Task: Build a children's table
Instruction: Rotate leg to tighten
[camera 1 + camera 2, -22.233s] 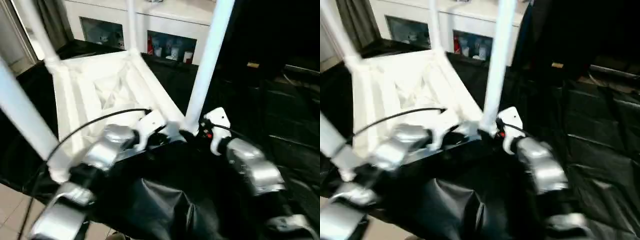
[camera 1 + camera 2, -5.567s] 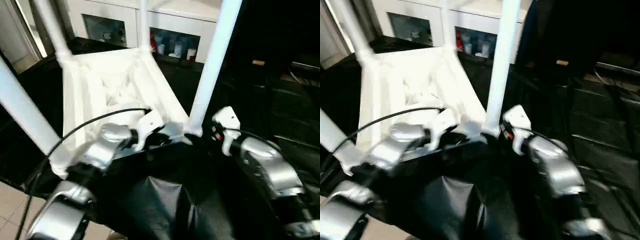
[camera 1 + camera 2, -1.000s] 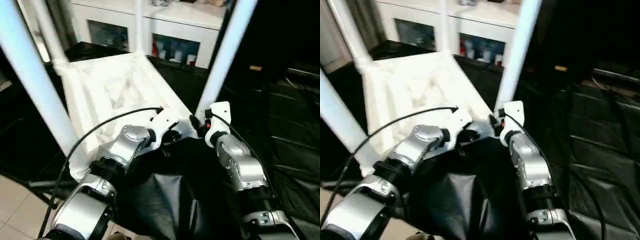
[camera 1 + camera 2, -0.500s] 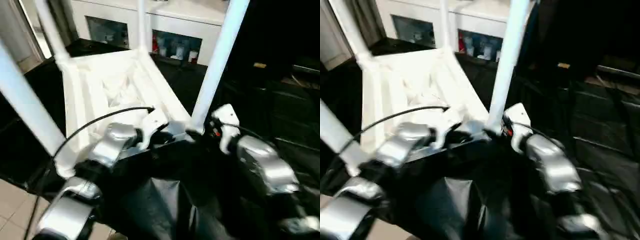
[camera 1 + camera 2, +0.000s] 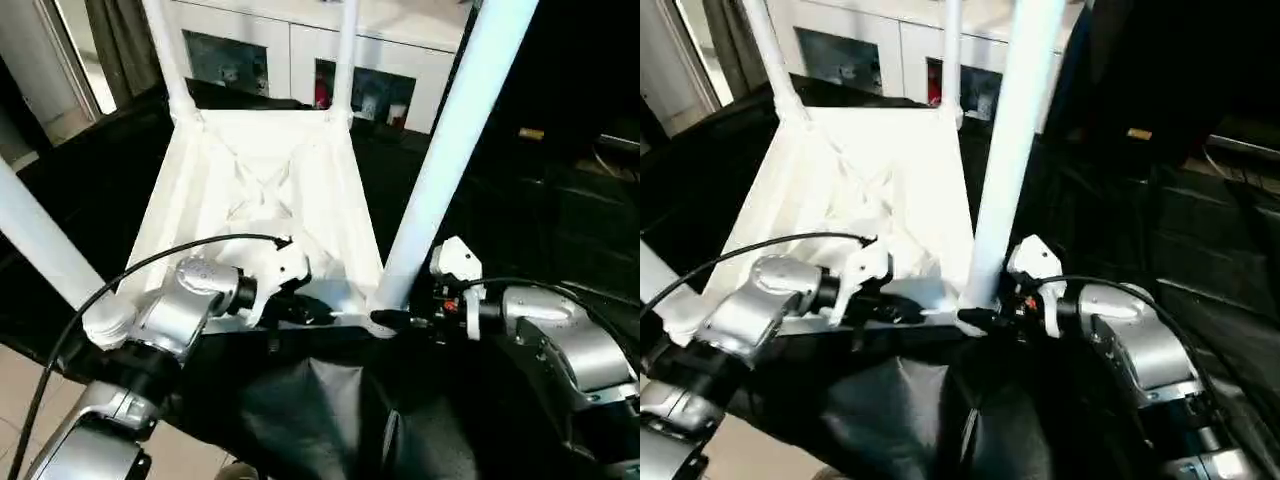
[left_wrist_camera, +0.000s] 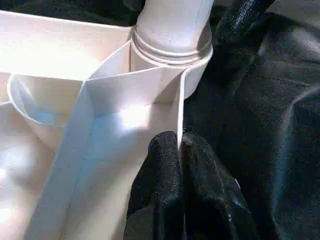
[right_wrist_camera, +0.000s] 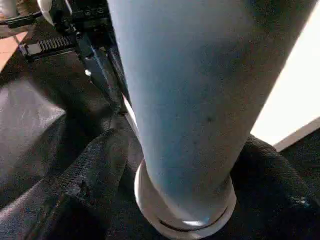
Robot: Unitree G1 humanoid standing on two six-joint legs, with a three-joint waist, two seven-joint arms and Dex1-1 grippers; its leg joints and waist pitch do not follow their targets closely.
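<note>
Tabletop lies upside down on a surface draped w/ black sheeting, ribbed underside up. Four legs stand in the corner sockets: near right leg rises steeply out of frame, near left leg runs off at picture left, two far legs at the back corners.

Left gripper: fingers pressed together, pinching the thin near edge wall of the tabletop just beside the near right socket. Black cable loops from that wrist over the silver forearm.

Right gripper sits at the base of the near right leg, by the flared end. Wrist view looks down along the leg, w/ its ringed collar seated in the socket and dark fingers on both sides of it, spread about the leg's width. Cannot tell whether they actually clamp it or just flank it.

Surroundings: white cabinet w/ glass doors behind the far edge, small items inside, incl. something red. Grey curtain at far left, pale floor tiles at near left. Dark folded sheeting and a black backdrop to the right. The near right leg blocks part of the view of the cabinet; the forearms hide the tabletop's near edge.
</note>
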